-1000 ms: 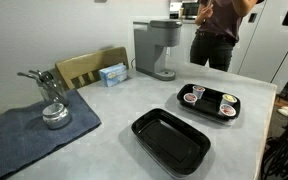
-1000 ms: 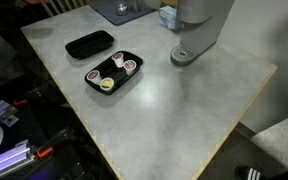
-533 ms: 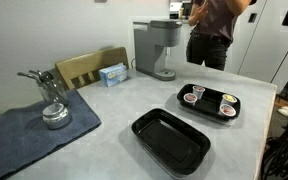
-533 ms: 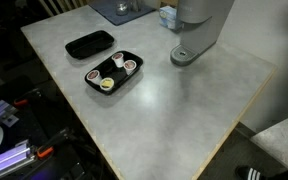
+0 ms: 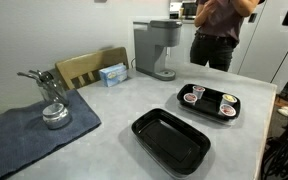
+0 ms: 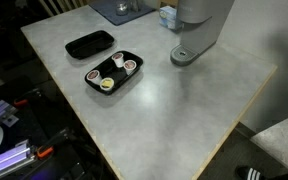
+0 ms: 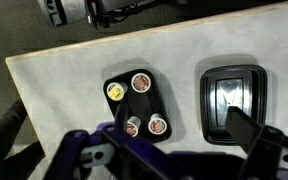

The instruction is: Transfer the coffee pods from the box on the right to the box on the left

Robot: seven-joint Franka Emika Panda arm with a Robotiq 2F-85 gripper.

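Note:
Four coffee pods sit in a black box: a yellowish one and three brown-red ones. An empty black box lies beside it. My gripper hangs high over the table between the two boxes, open, with nothing between its fingers. Both exterior views show the box with the pods and the empty box. Neither of them shows the gripper.
A grey coffee machine and a small blue carton stand at the table's back. A metal vessel rests on a blue cloth. A wooden chair and a person are behind the table.
The person behind the table has shifted a little. The boxes, the pods and the gripper have not visibly moved.

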